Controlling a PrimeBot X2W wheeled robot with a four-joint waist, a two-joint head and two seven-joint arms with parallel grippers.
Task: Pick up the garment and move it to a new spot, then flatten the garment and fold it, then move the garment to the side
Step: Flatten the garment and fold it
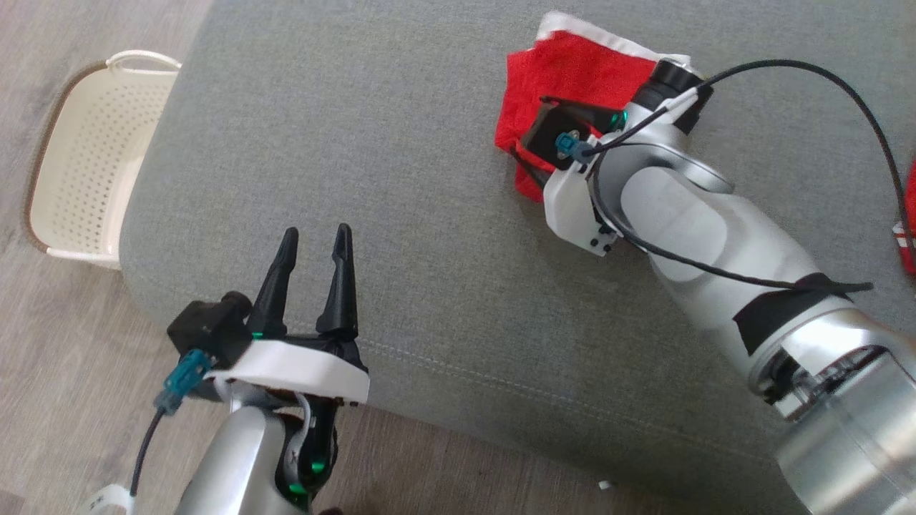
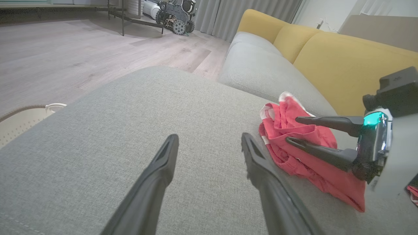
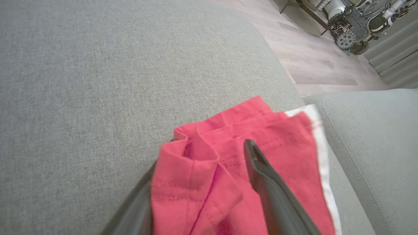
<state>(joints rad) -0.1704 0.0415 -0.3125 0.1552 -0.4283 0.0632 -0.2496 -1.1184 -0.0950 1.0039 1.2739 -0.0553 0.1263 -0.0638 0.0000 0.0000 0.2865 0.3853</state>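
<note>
The garment (image 1: 572,71) is a red cloth with a white edge, lying folded at the far right of the grey cushion (image 1: 401,214). My right gripper (image 2: 291,130) is over it with its jaws apart. In the right wrist view a raised fold of the garment (image 3: 196,182) lies between the fingers and hides the left one, while the right finger (image 3: 261,173) rests on top of the cloth. My left gripper (image 1: 317,232) is open and holds nothing. It hovers over the cushion's near left corner, well away from the garment (image 2: 326,186).
A white perforated basket (image 1: 86,164) stands on the wood floor left of the cushion. A sofa with a grey seat (image 2: 261,65) and yellow back (image 2: 343,65) lies beyond the garment. Another red item (image 1: 909,214) shows at the right edge. A wheeled machine (image 2: 176,16) stands far off.
</note>
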